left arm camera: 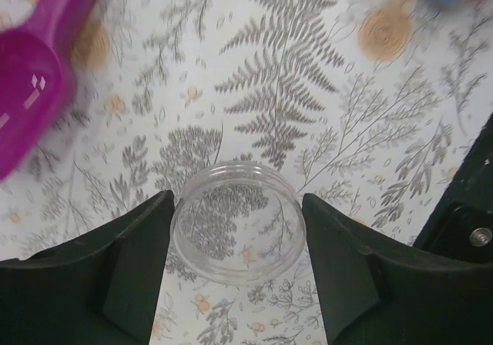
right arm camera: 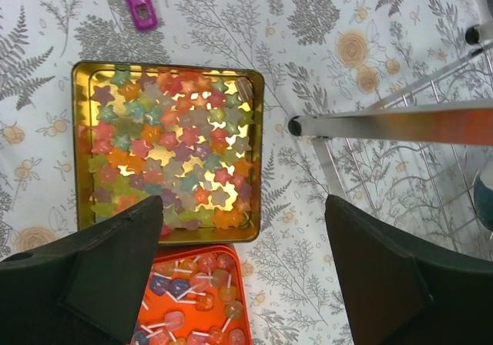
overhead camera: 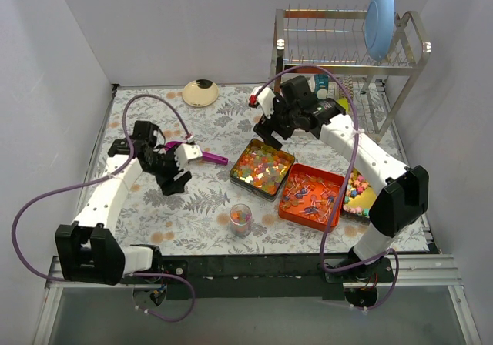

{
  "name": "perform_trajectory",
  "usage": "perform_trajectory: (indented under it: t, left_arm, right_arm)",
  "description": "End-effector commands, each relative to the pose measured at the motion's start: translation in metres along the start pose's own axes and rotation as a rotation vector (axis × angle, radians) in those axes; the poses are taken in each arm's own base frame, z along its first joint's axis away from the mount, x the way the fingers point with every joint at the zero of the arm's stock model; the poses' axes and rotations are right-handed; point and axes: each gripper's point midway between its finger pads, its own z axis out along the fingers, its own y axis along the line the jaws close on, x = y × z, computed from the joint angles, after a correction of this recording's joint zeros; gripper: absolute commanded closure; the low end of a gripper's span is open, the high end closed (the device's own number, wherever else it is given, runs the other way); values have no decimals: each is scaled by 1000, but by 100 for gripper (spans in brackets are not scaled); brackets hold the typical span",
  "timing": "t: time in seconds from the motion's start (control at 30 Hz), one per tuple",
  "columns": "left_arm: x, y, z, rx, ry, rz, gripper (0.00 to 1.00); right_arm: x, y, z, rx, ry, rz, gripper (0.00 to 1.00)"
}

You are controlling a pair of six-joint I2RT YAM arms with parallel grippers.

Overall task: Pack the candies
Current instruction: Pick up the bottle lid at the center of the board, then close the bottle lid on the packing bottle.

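Note:
The candies lie in three trays: coloured stars in a gold tin, lollipop-like pieces in an orange tray, and pastel pieces in a yellow tray. A small clear cup holds a few candies. My left gripper is low over the cloth, its fingers closed against the sides of a round clear lid. My right gripper is open and empty above the gold tin's right edge.
A purple scoop lies just beside the left gripper. A steel dish rack with a blue plate stands at the back right. A beige dish sits at the back.

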Motion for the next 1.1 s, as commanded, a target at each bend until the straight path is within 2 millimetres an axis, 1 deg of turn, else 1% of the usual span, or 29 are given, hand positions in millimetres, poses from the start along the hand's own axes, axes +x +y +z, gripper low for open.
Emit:
perform_trajectory:
  t: [0.0,0.03,0.07,0.1,0.13,0.17,0.2,0.23,0.27,0.33,0.37,0.43,0.47,0.53,0.67,0.8,1.07]
  left_arm:
    - [-69,-46,-7,157,-117,62,39]
    - [-80,-54,-4,170,-123,51,39]
    - [-96,-76,2,222,-124,117,39]
    - [-102,-85,6,235,-110,134,39]
    - [-114,-93,9,245,-123,159,39]
    - [-125,-115,13,288,-119,191,39]
    - [-128,-121,18,293,-102,205,39]
    - [-139,-124,20,281,-113,226,39]
    - [-143,-139,23,303,-102,255,39]
    - [-149,-143,30,297,-80,259,39]
    - [-154,-149,31,305,-80,275,39]
    - [-156,-150,37,294,-63,268,39]
    - [-158,-156,39,300,-61,279,39]
    - [-161,-158,43,298,-67,272,39]
    - [-157,-159,59,295,-27,275,39]
    - [-155,-162,65,302,-7,275,38]
    - [-144,-172,68,329,22,265,38]
  right_arm:
    - [-3,-34,-8,100,-17,34,8]
    - [2,-41,-8,122,-8,47,7]
    - [10,-53,-10,147,4,77,7]
    - [16,-59,-11,160,11,97,7]
    - [19,-64,-12,169,13,118,8]
    - [26,-75,-15,189,16,142,7]
    - [30,-79,-16,196,21,153,8]
    - [31,-83,-18,208,21,159,8]
    - [33,-86,-21,217,21,165,8]
    - [34,-87,-25,223,17,162,8]
    - [34,-86,-26,223,15,158,8]
    - [34,-84,-28,221,10,157,8]
    - [35,-83,-28,221,9,158,8]
    - [37,-81,-30,218,9,158,8]
    - [38,-80,-32,216,5,160,8]
    - [38,-81,-34,215,0,164,8]
    - [41,-81,-33,205,-3,171,8]
